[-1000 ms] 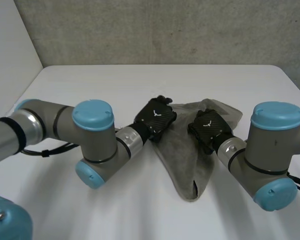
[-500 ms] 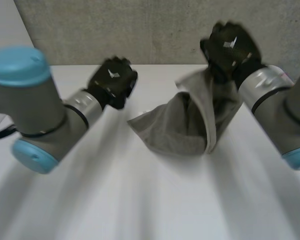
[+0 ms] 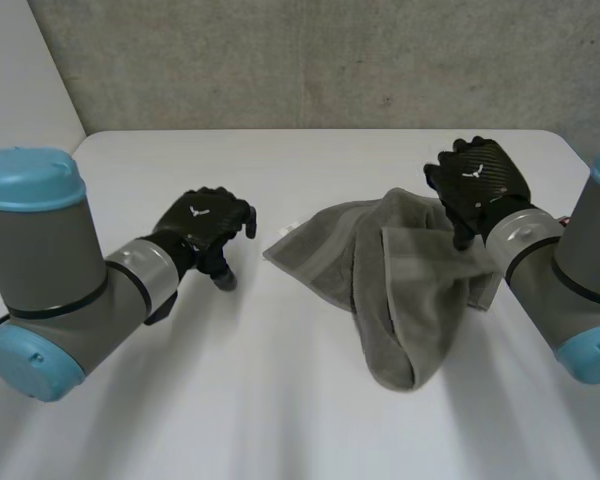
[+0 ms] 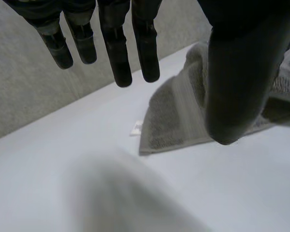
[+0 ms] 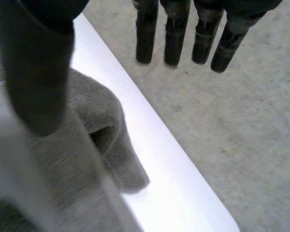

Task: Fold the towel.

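Since the towel (image 3: 400, 290) lies bunched rather than flat (one flap lapped over its middle, a rolled lobe at its 6 o'clock end), I'd call the step in hand a regrasp-and-spread, with no fold started yet.

How to do it well:
- Take two corners of the same edge, not mid-cloth.
- Pinch a single layer only. Grabbing the lapped flap would likely take two layers and lock the twist in.
- Pull the edge taut between the hands and lay the cloth flat before any fold.
- The free corner (image 3: 271, 250) at the towel's 9 o'clock looks like the easy pick for the left hand (image 3: 205, 225). A small white label (image 4: 136, 128) sits just beside that edge.

Pose:
- The left hand is over bare table (image 3: 280, 400) at 9 o'clock of the towel, near it but apart. Its fingers are straight and loose, and it holds nothing.
- The right hand (image 3: 477, 180) is at the towel's 2 o'clock edge, above the cloth. Its fingers are straight and well clear of the thumb, with nothing pinched. I can't tell if the thumb tip touches the cloth.
- The towel sits toward 3 o'clock of table centre.
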Robot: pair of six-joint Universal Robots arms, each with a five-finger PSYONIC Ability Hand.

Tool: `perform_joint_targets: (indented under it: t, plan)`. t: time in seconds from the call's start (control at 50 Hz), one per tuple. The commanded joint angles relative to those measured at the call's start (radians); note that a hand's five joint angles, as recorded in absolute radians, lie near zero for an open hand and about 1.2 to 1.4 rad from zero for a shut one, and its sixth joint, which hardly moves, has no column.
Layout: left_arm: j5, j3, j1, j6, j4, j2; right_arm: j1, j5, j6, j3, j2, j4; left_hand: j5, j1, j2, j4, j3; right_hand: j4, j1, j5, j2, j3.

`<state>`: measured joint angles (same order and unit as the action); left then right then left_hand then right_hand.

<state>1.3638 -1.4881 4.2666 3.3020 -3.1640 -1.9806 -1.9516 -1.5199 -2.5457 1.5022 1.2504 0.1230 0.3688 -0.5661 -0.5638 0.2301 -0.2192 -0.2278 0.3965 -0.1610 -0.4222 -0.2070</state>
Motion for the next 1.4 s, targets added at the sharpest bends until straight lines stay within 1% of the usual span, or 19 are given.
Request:
perform_joint_targets:
  t: [0.02,0.06,0.1,0.12,0.16,0.18,0.2,0.22,0.26,0.28,0.32,0.48,0.58,0.64,0.74,0.82,0.92,1.16,1.4]
  plan:
    - [-0.005,-0.003,-0.011,-0.004,-0.033,0.003,-0.007,-0.002,0.001,0.055,0.122,0.007,-0.121,0.144,0.142,-0.056,0.045,0.053,-0.222,0.161,0.248,0.032]
    - [-0.006,-0.004,-0.021,-0.002,-0.037,0.008,-0.013,0.010,0.005,0.070,0.141,0.012,-0.142,0.165,0.162,-0.056,0.045,0.053,-0.222,0.161,0.248,0.032]
    - [-0.006,-0.006,-0.031,-0.002,-0.040,0.011,-0.015,0.059,0.022,0.107,0.173,0.007,-0.151,0.173,0.171,-0.056,0.045,0.053,-0.222,0.161,0.248,0.032]
    - [-0.008,-0.009,-0.042,-0.001,-0.045,0.011,-0.015,0.060,0.022,0.107,0.173,0.007,-0.162,0.185,0.183,-0.056,0.045,0.053,-0.222,0.161,0.248,0.032]
    - [-0.008,-0.011,-0.051,0.001,-0.051,0.011,-0.017,0.136,0.082,0.144,0.181,-0.006,-0.183,0.206,0.204,-0.056,0.045,0.053,-0.222,0.161,0.248,0.032]
    - [-0.008,-0.012,-0.056,0.001,-0.057,0.009,-0.017,0.136,0.082,0.144,0.181,-0.006,-0.195,0.217,0.215,-0.056,0.045,0.053,-0.222,0.161,0.248,0.032]
    - [-0.008,-0.014,-0.060,0.002,-0.062,0.006,-0.017,0.176,0.128,0.163,0.181,-0.017,-0.198,0.220,0.218,-0.056,0.045,0.053,-0.222,0.161,0.248,0.032]
    - [-0.008,-0.014,-0.060,0.002,-0.062,0.006,-0.017,0.176,0.128,0.164,0.181,-0.017,-0.198,0.220,0.218,-0.056,0.045,0.053,-0.222,0.161,0.248,0.032]
    - [-0.008,-0.017,-0.065,0.004,-0.067,-0.003,-0.018,0.227,0.232,0.194,0.167,-0.042,-0.198,0.220,0.218,-0.056,0.045,0.053,-0.222,0.161,0.248,0.032]
    - [-0.008,-0.018,-0.071,0.004,-0.074,-0.007,-0.018,0.227,0.232,0.194,0.167,-0.042,-0.198,0.220,0.218,-0.056,0.045,0.053,-0.222,0.161,0.248,0.032]
    - [-0.008,-0.020,-0.080,0.005,-0.085,-0.012,-0.021,0.251,0.316,0.210,0.130,-0.052,-0.198,0.220,0.218,-0.056,0.045,0.053,-0.222,0.161,0.248,0.032]
    - [-0.006,0.003,-0.131,0.045,-0.146,-0.092,-0.026,0.268,0.436,0.199,0.025,-0.042,-0.192,0.215,0.212,-0.056,0.045,0.053,-0.171,0.110,0.196,0.032]
    - [-0.006,0.074,-0.175,0.119,-0.160,-0.181,-0.036,0.267,0.490,0.175,-0.031,-0.026,-0.189,0.212,0.209,-0.056,0.045,0.053,-0.162,0.101,0.187,0.032]
    - [-0.006,0.097,-0.185,0.137,-0.160,-0.208,-0.046,0.267,0.522,0.165,-0.064,-0.005,-0.189,0.212,0.209,-0.056,0.045,0.053,-0.141,0.080,0.167,0.032]
    - [0.000,0.192,-0.194,0.208,-0.159,-0.323,-0.050,0.265,0.547,0.155,-0.107,0.043,-0.180,0.203,0.201,-0.056,0.045,0.053,-0.091,0.030,0.117,0.032]
    - [0.005,0.238,-0.194,0.231,-0.159,-0.371,-0.053,0.257,0.552,0.151,-0.132,0.067,-0.157,0.179,0.177,-0.056,0.045,0.053,0.003,-0.064,0.023,0.032]
    - [0.006,0.281,-0.194,0.237,-0.160,-0.411,-0.055,0.253,0.545,0.141,-0.146,0.081,-0.118,0.141,0.139,-0.056,0.045,0.053,0.325,-0.386,-0.299,0.032]
    - [0.008,0.353,-0.192,0.238,-0.168,-0.466,-0.055,0.244,0.532,0.151,-0.137,0.076,-0.007,0.030,0.027,-0.056,0.045,0.053,0.343,-0.404,-0.318,0.032]
    - [0.009,0.428,-0.186,0.240,-0.166,-0.529,-0.055,0.247,0.461,0.159,-0.140,0.078,0.069,-0.047,-0.049,-0.056,0.045,0.053,0.340,-0.401,-0.315,0.032]
